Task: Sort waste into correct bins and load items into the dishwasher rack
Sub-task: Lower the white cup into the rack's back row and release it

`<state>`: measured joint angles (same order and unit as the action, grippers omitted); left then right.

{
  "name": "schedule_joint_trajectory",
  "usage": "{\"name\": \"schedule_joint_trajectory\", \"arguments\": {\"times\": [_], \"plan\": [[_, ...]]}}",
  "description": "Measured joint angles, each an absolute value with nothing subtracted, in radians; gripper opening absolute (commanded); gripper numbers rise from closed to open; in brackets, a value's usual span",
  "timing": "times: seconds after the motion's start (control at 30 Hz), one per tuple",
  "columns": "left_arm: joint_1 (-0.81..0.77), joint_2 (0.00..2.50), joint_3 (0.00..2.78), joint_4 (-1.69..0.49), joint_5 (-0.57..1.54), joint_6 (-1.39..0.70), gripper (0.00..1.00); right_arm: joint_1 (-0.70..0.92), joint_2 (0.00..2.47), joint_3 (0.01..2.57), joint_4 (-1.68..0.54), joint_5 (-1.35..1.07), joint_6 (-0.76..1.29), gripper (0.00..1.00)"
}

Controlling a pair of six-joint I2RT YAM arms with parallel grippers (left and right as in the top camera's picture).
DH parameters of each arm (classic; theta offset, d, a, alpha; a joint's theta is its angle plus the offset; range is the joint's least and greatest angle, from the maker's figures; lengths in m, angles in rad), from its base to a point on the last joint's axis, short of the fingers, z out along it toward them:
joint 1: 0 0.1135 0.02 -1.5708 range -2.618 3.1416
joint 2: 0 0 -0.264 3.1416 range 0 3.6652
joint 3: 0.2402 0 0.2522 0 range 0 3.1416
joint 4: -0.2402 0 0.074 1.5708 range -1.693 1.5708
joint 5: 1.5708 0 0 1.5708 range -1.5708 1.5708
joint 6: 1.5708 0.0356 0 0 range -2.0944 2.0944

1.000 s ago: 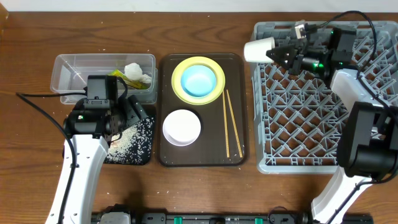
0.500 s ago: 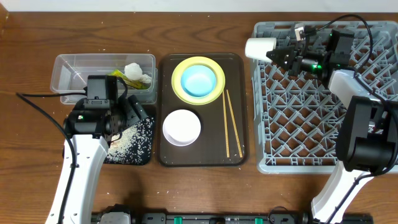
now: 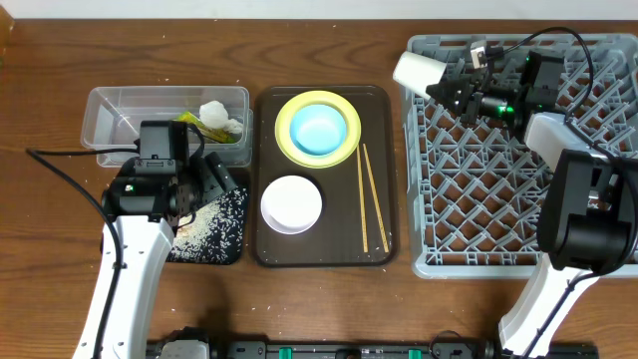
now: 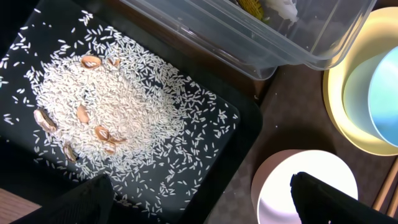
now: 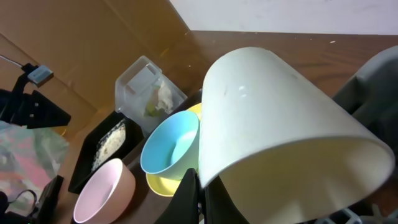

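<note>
My right gripper [image 3: 442, 86] pinches the white cup [image 3: 417, 70], tilted over the rack [image 3: 469, 229] at its 11 o'clock corner. Best turn it mouth down and settle it between pegs before letting go. Left gripper [image 3: 204, 181] is spread over the black tray [image 3: 227, 239].

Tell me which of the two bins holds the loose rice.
The shallow black tray: rice covers its floor, while the clear tub holds a tissue and wrapper.
</note>
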<state>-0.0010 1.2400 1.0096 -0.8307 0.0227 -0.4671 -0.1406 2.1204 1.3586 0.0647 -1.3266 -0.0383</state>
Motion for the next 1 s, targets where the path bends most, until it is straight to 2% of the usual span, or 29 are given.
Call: {"name": "schedule_joint_trajectory", "arguments": {"times": [0.63, 0.7, 0.77, 0.9, 1.0], "plan": [[-0.001, 1.240, 1.010, -0.831, 0.023, -0.467, 0.94, -0.141, 2.136, 1.362, -0.210, -1.135, -0.165, 0.02], [-0.001, 1.240, 1.010, -0.831, 0.023, -0.467, 0.94, -0.140, 2.136, 1.362, -0.216, -1.131, -0.167, 0.09], [-0.001, 1.240, 1.010, -0.831, 0.022, -0.467, 0.94, -0.140, 2.136, 1.362, -0.220, -1.128, -0.171, 0.20], [-0.001, 1.240, 1.010, -0.830, 0.022, -0.467, 0.94, -0.141, 2.132, 1.362, -0.227, -1.142, -0.171, 0.31], [-0.001, 1.240, 1.010, -0.831, 0.023, -0.467, 0.94, -0.141, 2.111, 1.361, -0.249, -1.140, -0.170, 0.33]]}}
